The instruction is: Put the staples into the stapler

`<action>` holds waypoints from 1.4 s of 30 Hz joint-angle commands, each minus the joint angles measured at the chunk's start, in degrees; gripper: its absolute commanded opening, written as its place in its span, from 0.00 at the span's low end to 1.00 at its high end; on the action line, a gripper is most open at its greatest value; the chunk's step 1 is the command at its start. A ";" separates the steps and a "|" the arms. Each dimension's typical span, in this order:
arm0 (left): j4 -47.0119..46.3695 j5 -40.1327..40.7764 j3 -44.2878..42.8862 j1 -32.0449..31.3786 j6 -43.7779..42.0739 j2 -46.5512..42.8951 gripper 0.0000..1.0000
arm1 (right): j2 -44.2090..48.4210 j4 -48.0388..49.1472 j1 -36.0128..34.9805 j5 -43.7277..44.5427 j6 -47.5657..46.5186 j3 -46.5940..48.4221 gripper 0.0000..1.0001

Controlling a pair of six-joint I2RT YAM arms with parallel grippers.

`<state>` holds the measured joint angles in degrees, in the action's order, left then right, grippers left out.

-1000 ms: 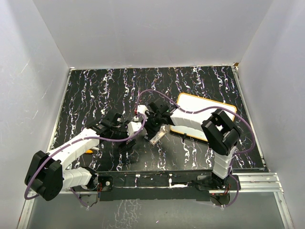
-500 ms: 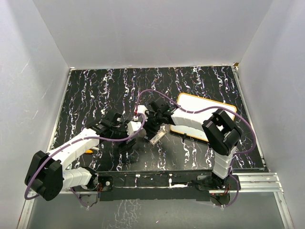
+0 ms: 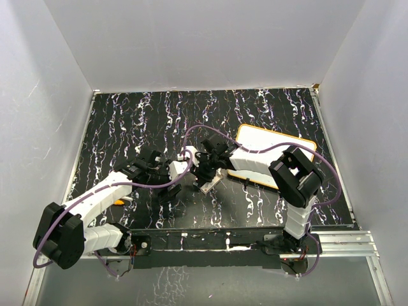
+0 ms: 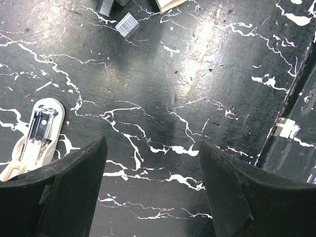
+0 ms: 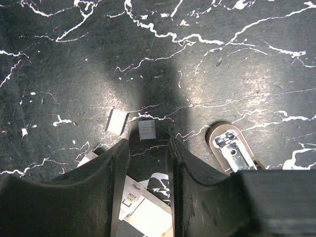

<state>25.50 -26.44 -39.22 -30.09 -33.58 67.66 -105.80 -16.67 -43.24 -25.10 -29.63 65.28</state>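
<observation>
The stapler (image 4: 40,132) is small and cream-white and lies open at the left of the left wrist view, metal channel up. It also shows in the right wrist view (image 5: 231,149). Two short grey staple strips (image 5: 146,130) (image 5: 117,121) lie loose on the black mat. They appear far off in the left wrist view (image 4: 127,24). The pale staples box (image 5: 143,210) lies under my right gripper (image 5: 148,143), whose fingers stand narrowly apart just short of the nearer strip and hold nothing. My left gripper (image 4: 153,143) is wide open and empty over bare mat. In the top view both grippers (image 3: 169,187) (image 3: 205,173) meet mid-table.
A white board with an orange rim (image 3: 303,143) lies at the right under the right arm. A small orange object (image 3: 120,203) sits by the left arm. The mat's near edge with a white tape piece (image 4: 284,128) runs along the right of the left wrist view.
Only the right arm has shifted slightly. The left wrist has stayed still, and the right gripper has edged a little nearer over the box.
</observation>
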 commanded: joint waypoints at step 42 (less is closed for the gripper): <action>0.19 -2.46 1.33 0.96 0.43 -2.44 0.74 | -1.43 5.16 -0.33 -2.83 -3.29 -3.14 0.18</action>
<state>25.52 -27.05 -38.39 -29.41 -33.39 67.05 -106.61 -12.19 -43.38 -26.57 -32.05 62.87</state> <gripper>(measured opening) 0.740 0.202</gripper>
